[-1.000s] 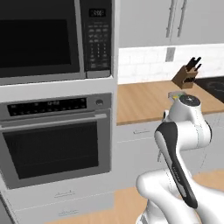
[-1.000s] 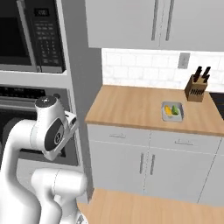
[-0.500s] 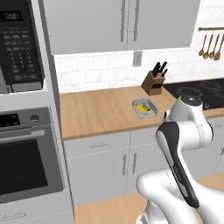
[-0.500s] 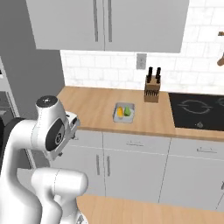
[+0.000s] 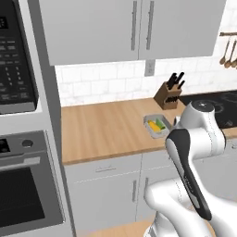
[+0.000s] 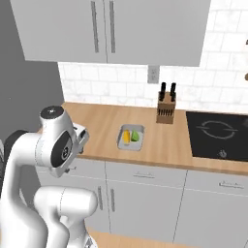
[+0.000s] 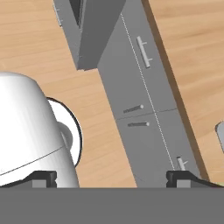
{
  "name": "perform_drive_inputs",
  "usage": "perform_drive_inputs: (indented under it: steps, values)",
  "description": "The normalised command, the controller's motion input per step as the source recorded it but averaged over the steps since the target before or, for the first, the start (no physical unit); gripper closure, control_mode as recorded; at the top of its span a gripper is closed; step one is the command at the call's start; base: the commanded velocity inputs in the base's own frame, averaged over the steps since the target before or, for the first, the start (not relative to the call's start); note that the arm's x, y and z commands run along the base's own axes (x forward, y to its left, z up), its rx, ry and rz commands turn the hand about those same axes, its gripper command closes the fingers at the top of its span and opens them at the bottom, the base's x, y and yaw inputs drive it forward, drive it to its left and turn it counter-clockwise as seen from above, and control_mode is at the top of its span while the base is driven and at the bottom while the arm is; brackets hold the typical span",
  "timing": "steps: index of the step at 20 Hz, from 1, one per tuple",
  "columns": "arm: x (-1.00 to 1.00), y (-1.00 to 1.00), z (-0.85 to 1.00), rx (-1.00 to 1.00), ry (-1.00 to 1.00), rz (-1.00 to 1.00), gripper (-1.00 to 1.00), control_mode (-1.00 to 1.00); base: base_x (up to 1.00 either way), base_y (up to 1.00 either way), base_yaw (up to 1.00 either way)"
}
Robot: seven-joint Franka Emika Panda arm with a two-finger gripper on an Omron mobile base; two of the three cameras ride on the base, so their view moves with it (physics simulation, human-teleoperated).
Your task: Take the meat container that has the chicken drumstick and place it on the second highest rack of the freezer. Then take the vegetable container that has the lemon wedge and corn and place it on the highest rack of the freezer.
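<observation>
Wooden countertop (image 6: 101,127) runs along the white-tiled wall in front of me, with grey upper cabinets (image 5: 134,28) above and grey lower cabinets (image 6: 145,198) beneath. On that counter I can see the vegetable container (image 5: 156,126), a small rectangular grey tray, holding the yellow corn (image 6: 126,136) with the green lemon wedge (image 6: 135,137) just beside it. A knife block (image 6: 165,107) stands behind the tray near the wall, and a black cooktop (image 6: 218,134) sits further along to the right. On the far left of my left base camera are a black microwave (image 5: 16,69) and an oven (image 5: 28,185) below it.

My gripper (image 7: 111,178) points down at the floor and the lower cabinet fronts; its two dark fingertips (image 7: 43,178) sit far apart at the bottom of the hand camera, so the jaws are wide and nothing is between them. The tray lies well apart from the gripper, up on the counter, with one grey corner just peeking in at the right edge of the hand camera.
</observation>
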Motion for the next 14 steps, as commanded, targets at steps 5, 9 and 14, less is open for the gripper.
perform_drive_inputs:
  steps: [5,9,14]
  values:
    - [0.00,0.00,0.00,0.00,0.00,0.00,-1.00,1.00,0.84,0.03,0.04]
    - [0.00,0.00,0.00,0.00,0.00,0.00,-1.00,1.00,0.36,0.20,0.00]
    - [0.00,0.00,0.00,0.00,0.00,0.00,-1.00,1.00,0.17,0.14,0.00]
